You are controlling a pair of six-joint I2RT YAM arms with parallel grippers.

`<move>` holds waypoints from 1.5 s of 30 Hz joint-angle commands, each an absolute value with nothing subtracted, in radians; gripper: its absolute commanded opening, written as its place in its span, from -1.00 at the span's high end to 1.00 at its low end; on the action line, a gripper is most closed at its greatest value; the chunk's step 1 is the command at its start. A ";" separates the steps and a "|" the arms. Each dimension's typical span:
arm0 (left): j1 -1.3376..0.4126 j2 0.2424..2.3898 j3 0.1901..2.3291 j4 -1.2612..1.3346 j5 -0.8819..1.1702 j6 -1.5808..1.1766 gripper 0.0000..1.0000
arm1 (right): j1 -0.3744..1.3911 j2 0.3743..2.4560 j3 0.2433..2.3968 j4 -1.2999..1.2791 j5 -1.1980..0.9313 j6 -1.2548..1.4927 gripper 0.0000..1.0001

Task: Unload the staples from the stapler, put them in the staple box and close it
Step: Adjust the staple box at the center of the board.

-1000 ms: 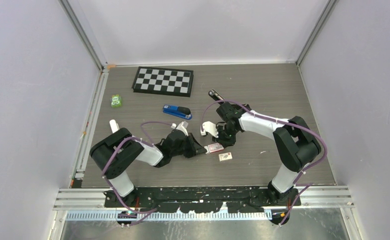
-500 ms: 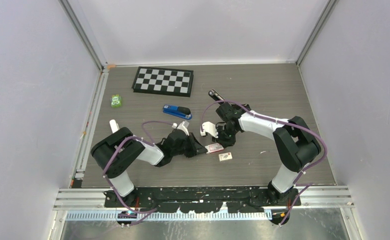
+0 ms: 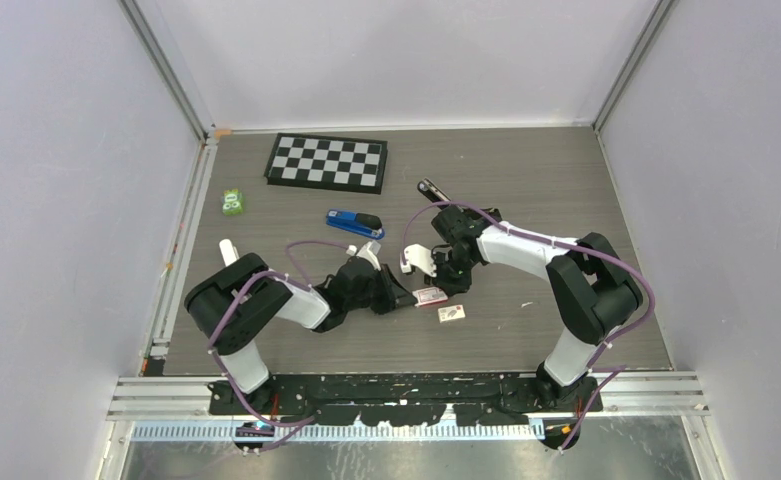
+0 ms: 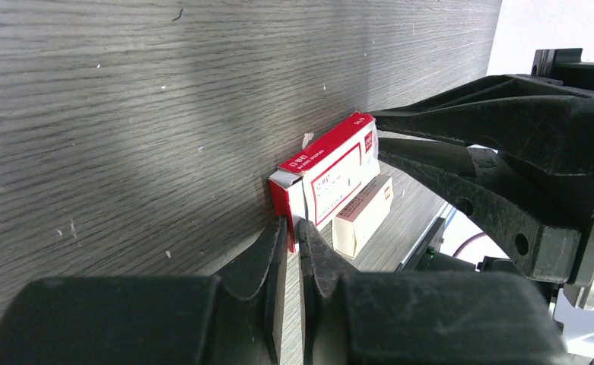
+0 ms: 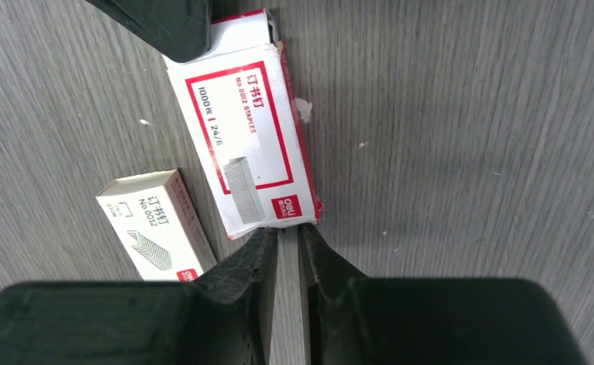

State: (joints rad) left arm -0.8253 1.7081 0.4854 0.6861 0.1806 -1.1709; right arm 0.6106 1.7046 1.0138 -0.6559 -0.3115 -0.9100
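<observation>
Stapler (image 3: 355,223) | untouched, lying beyond the red box (image 5: 240,144) and to its left, long axis slanting left to right | your left claw (image 4: 292,232) and right claw (image 5: 287,239) are both pressed nearly together at the box's opposite ends | your left arm is nearer the stapler

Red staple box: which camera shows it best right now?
Right wrist: it looks straight down on the red staple box, printed top face sharp and almost whole, only the far end covered. Left wrist sees it low, from one end, foreshortened. Top external shows just a tiny patch.
</observation>
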 commanded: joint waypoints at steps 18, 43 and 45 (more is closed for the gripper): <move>-0.836 1.643 0.483 0.701 0.179 -1.127 0.36 | 0.572 1.691 1.049 -0.644 -0.337 -0.854 0.46; -0.836 1.629 0.474 0.596 0.118 -1.056 0.99 | 0.566 1.700 1.048 -0.653 -0.350 -0.861 0.47; -0.836 1.647 0.482 0.601 0.128 -1.058 1.00 | 0.566 1.701 1.048 -0.655 -0.354 -0.861 0.47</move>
State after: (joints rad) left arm -0.8318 1.6127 0.4450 0.5789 0.1123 -1.0691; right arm 0.5678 1.7092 1.0225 -0.6590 -0.3279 -0.8612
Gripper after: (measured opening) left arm 0.011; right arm 0.266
